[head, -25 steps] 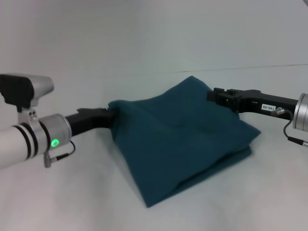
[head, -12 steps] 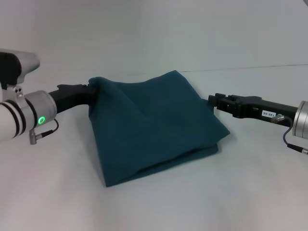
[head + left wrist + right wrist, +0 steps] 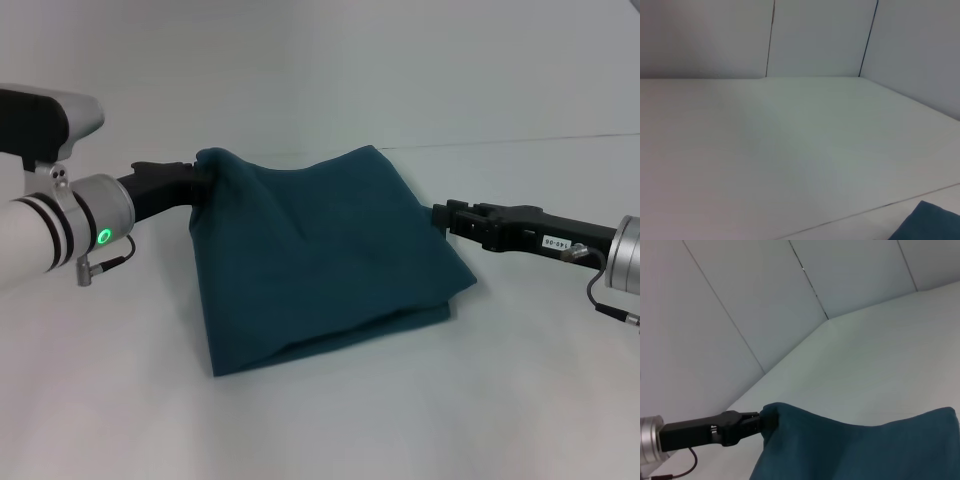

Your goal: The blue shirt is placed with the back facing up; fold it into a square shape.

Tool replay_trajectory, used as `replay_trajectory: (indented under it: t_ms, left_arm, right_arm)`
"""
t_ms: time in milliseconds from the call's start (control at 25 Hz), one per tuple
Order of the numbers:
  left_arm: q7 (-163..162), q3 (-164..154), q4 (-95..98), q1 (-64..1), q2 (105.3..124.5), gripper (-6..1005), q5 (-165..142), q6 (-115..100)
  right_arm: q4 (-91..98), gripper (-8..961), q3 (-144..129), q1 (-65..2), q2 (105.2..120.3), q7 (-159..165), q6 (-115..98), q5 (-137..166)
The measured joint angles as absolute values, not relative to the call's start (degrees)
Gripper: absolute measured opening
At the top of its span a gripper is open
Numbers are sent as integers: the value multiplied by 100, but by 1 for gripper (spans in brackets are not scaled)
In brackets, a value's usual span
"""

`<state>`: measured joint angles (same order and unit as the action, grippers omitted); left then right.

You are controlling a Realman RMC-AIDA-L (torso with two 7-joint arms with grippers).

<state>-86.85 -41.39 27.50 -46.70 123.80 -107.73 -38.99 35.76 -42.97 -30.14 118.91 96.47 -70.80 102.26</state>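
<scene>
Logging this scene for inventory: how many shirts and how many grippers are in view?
Blue shirt: 1
Grippers: 2, the left gripper at the shirt's far left corner and the right gripper at its right edge
Total: 3

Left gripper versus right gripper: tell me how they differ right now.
The left gripper is shut on the far left corner of the blue shirt, bunching and lifting the fabric; the right gripper grips nothing, its tip just at the shirt's right edge. The left gripper is higher, the right gripper lower. Both are black and point inward at the shirt.
</scene>
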Motion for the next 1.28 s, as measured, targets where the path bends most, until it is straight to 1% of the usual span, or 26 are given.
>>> replay_trajectory:
  t_ms: [640,1000,1280]
  left_arm:
    - [-8683,-4207,2777,-5032,12393,30,-10797,-3674]
    - [-8683,-4229,2778,-5054,12393,30,-10789,-3594]
    - [-8651,-4313,2815,-4867,12410,131,-10756,-3456]
  right_arm:
    - [3567,312,-4340,-3063,11938,9594,-7103,10218]
    - [3568,312,-4342,-3051,11943,9547,-7122,10212]
    - [3568,314,-4352,-3072,11944,9528,-7089,10217]
